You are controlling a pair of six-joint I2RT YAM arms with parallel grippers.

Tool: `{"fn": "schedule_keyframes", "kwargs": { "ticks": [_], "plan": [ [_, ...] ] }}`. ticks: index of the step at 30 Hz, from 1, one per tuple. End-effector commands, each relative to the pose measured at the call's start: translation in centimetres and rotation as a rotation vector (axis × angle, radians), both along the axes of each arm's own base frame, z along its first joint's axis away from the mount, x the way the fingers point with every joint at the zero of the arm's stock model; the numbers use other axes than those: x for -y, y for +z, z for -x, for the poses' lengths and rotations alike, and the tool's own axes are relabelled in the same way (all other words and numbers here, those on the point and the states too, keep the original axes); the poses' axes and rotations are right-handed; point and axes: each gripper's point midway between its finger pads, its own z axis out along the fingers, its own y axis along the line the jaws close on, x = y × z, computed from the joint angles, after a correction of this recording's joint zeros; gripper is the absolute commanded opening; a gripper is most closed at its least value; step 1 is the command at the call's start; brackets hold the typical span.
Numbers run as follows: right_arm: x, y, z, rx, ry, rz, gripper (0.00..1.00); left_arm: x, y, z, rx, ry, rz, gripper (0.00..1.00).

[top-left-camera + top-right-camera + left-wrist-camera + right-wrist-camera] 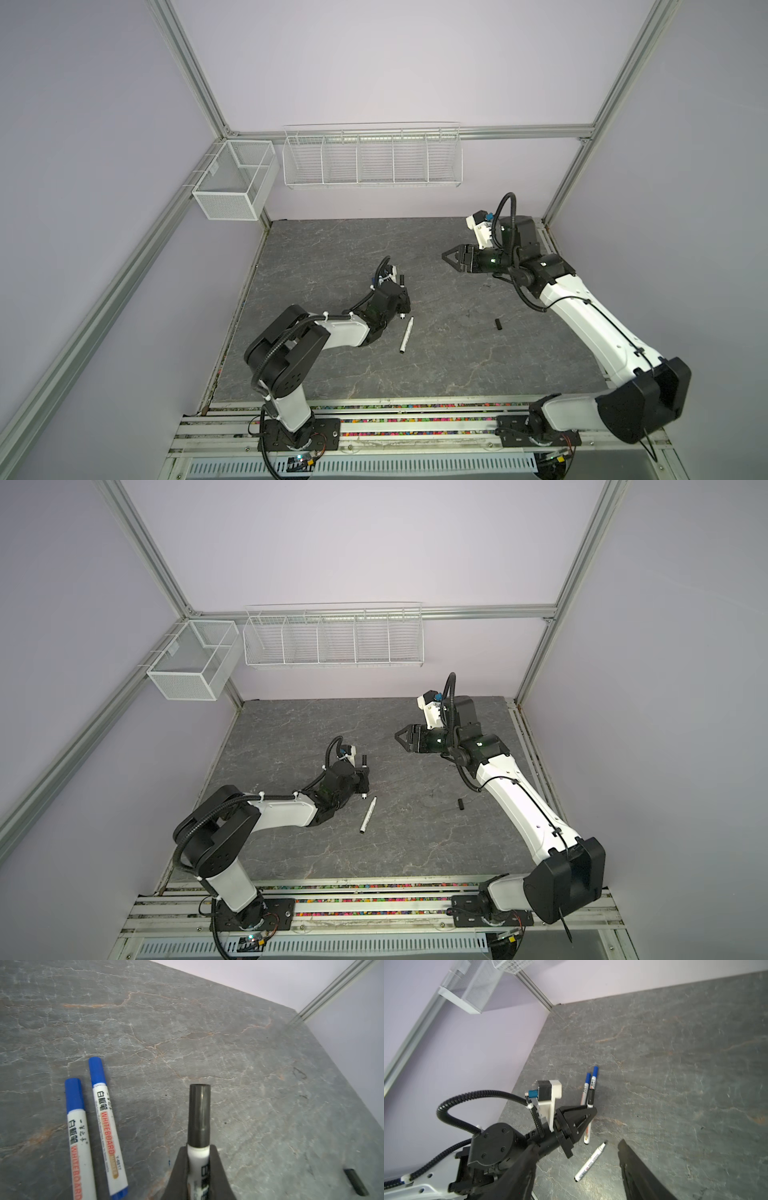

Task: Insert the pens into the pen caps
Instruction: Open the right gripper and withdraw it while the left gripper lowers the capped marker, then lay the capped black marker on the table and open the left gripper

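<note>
Left gripper (pixel 198 1148) pinches a black-capped pen (pixel 198 1155), grey veined tabletop (pixel 228 1043) beneath; right gripper (pixel 445 255) spread, empty; lilac walls (pixel 374 62) around.

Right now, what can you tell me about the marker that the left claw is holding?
The held marker is a slim white barrel, plastic by the look of it, with dark and reddish print. A glossy black cap is seated on one end. The left gripper is shut on the barrel just below the cap, so the cap pokes out past the fingertips and the rest of the barrel sticks out the other side. Nothing else visibly touches it.
</note>
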Motion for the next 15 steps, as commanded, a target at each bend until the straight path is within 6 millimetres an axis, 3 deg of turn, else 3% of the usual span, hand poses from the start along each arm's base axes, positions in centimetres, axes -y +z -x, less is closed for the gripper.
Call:
{"fn": "schedule_keyframes", "kwargs": {
  "ticks": [1, 6, 15],
  "plan": [
    [0.7, -1.5, 0.2, -0.035, -0.015, 0.047, 0.65, -0.3, -0.3, -1.9, -0.011, 0.076, -0.046, 0.03],
    [0.9, -2.3, 0.2, -0.051, -0.011, 0.067, 0.64, -0.7, -2.2, -3.3, -0.064, 0.132, -0.150, 0.19],
    [1.5, -3.0, 0.4, -0.069, -0.018, 0.087, 0.64, -2.1, -4.4, -4.7, -0.144, 0.232, -0.288, 0.27]
  ]
}}
